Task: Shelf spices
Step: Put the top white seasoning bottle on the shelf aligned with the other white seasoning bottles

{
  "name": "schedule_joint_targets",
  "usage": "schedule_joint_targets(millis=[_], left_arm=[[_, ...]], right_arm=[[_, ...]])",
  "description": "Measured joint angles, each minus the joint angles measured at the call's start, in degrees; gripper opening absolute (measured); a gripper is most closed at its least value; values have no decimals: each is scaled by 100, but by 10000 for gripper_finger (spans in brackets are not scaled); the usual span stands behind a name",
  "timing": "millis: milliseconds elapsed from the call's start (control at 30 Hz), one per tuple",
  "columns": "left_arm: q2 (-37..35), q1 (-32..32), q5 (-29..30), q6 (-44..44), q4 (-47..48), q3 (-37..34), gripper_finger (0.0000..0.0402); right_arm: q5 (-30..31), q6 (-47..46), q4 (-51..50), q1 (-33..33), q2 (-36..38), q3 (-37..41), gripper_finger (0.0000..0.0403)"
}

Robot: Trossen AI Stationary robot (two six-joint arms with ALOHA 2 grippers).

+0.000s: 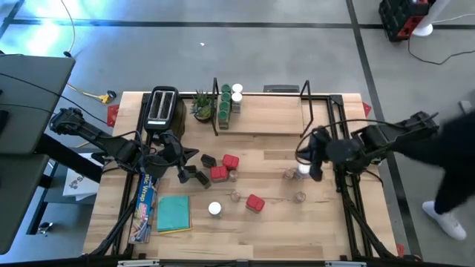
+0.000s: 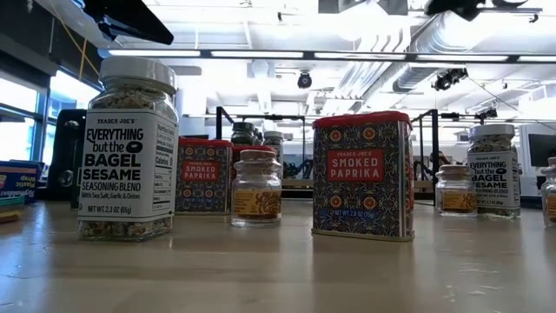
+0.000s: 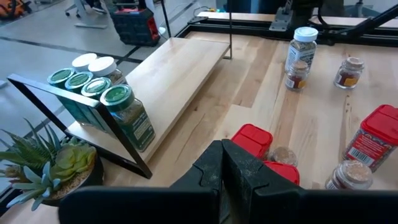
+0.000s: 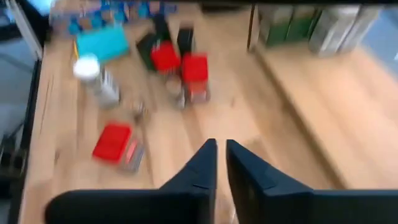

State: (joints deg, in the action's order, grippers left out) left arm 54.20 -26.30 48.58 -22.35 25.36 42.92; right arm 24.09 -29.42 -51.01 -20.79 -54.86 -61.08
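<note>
Spices lie scattered over the middle of the surface (image 1: pixel 111 222): nearest the front edge a white-lidded jar (image 1: pixel 214 209) and a red tin (image 1: pixel 255 203), farther back two more red tins (image 1: pixel 225 167) and dark tins (image 1: pixel 202 178) by the left gripper (image 1: pixel 180 175), whose fingers are pressed together and hold nothing. The right gripper (image 1: pixel 315 174), its fingers a sliver apart and empty, hovers just beside another white-lidded jar (image 1: pixel 303 171). Farthest back, green-lidded jars (image 1: pixel 224 102) and white-lidded ones stand at the left end of the shelf (image 1: pixel 267 115), beside a small potted plant (image 1: pixel 202 106) and a black toaster (image 1: pixel 162 108).
</note>
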Motion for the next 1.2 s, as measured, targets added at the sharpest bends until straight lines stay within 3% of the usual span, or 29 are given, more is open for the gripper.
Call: schedule_joint_targets(millis=[300, 400, 500, 733, 800, 967, 1200], left_arm=[[0, 2, 9, 0, -1, 0, 3], [0, 2, 24, -1, 0, 0, 3], [0, 2, 23, 0, 2, 0, 3], [0, 2, 14, -2, 4, 0, 3], [1, 2, 8, -7, 3, 0, 3], [0, 2, 5, -9, 2, 0, 3], [1, 2, 2, -7, 4, 0, 3]], right_arm=[[227, -1053, -1453, -395, -431, 2, 183], [840, -920, -1388, -284, -624, 2, 214], [1106, -1231, -1384, -43, -715, 2, 229], [82, -1864, -1939, -37, -731, 2, 266], [89, -2337, -2194, -241, -731, 2, 271], [956, -3204, -2030, -1121, -747, 239, 273], [2249, -4529, -1210, -2364, -870, 1412, 273]])
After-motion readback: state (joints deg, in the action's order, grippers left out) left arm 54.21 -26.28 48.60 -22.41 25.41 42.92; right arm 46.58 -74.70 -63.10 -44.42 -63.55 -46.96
